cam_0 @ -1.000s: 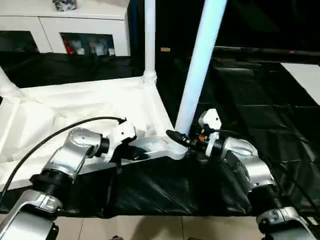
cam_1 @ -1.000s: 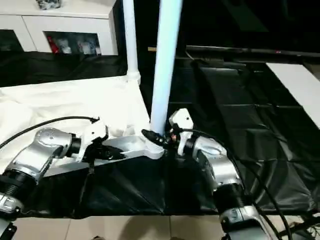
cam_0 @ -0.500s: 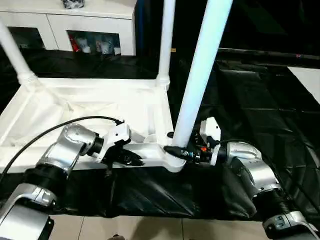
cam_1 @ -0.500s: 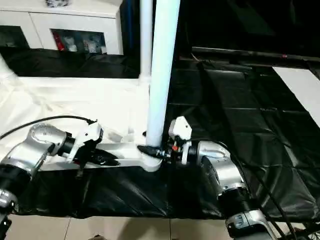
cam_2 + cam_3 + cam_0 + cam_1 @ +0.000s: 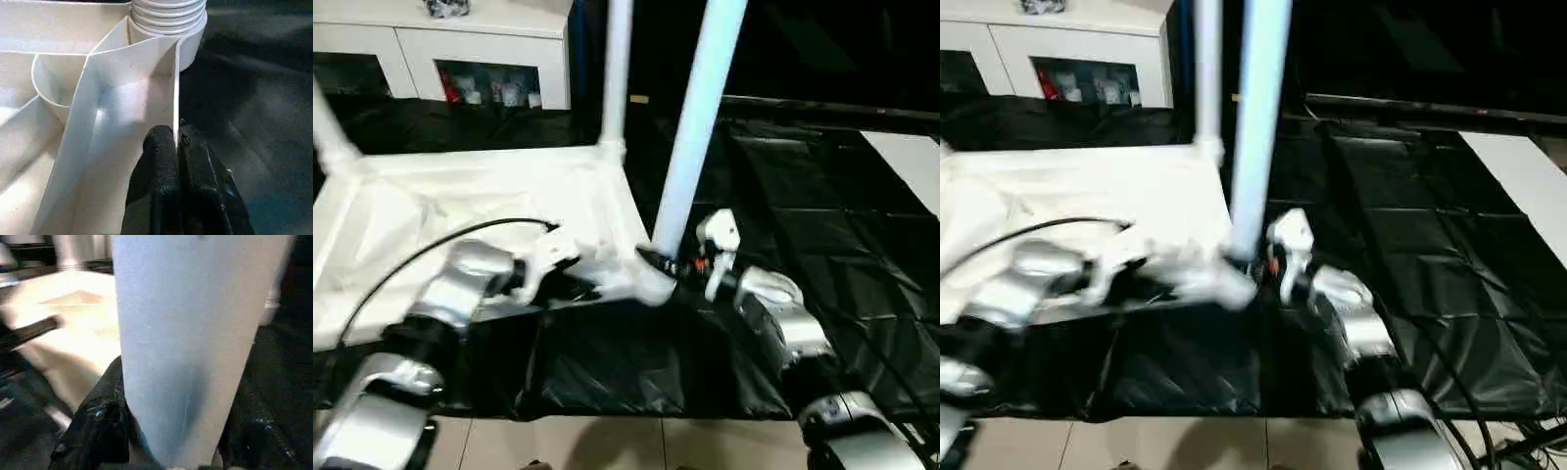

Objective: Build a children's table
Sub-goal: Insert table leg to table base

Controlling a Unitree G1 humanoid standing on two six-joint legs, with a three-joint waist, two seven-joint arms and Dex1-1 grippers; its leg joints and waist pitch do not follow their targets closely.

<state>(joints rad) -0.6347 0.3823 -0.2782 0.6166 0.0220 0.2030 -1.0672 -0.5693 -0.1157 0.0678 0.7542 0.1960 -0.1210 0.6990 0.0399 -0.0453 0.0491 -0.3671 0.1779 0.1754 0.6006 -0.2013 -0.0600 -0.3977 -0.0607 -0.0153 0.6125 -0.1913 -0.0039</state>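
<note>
Black sheeting covers the counter (image 5: 822,206). The white tabletop (image 5: 460,211) lies upside down at centre left of the frame so its sockets face up. My right pincer (image 5: 171,450) grips the leg (image 5: 690,147) low, steadying it in the near corner socket, probably. My left pincer (image 5: 177,147) pinches the tabletop's thin rim to brace it.

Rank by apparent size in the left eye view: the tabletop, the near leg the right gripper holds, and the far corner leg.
1. Tabletop: largest, spanning the left half.
2. Near leg, clamped by the right gripper: thicker, but it stands closer to the camera.
3. Far corner leg: thinnest; probably an identical part.
</note>
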